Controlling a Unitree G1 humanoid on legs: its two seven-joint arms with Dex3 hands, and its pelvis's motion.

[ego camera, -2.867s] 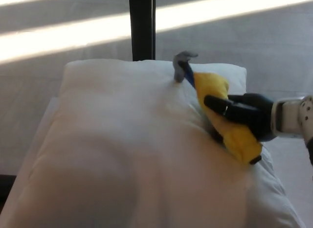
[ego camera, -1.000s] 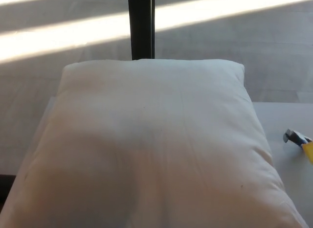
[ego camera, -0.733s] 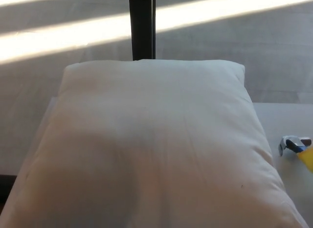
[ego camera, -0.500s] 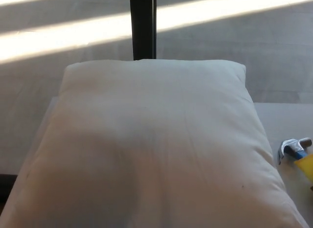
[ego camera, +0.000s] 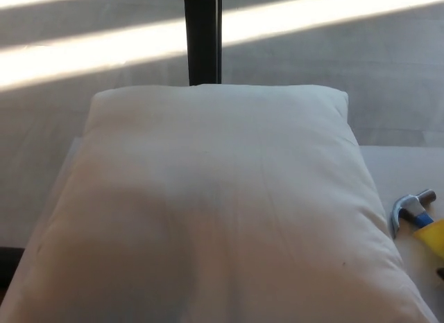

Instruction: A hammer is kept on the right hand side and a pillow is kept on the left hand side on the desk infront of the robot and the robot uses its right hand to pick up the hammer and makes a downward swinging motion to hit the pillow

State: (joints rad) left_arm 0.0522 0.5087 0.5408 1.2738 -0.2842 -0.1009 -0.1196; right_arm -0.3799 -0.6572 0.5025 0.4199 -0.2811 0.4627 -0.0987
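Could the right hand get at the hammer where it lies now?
Probably yes. The hammer lies on the desk just right of the pillow, with nothing over it; the right hand itself is out of view.

We see the pillow (ego camera: 215,205) as soft white cloth, matt, with faint creases and a thin seam along its edges. At the right edge of the desk (ego camera: 406,170), the hammer (ego camera: 416,215) shows a grey metal head with a dull sheen, a blue neck and a yellow grip that looks like plastic or rubber. The desk reads as smooth, pale and matt. Behind stands a black, smooth post (ego camera: 202,35).
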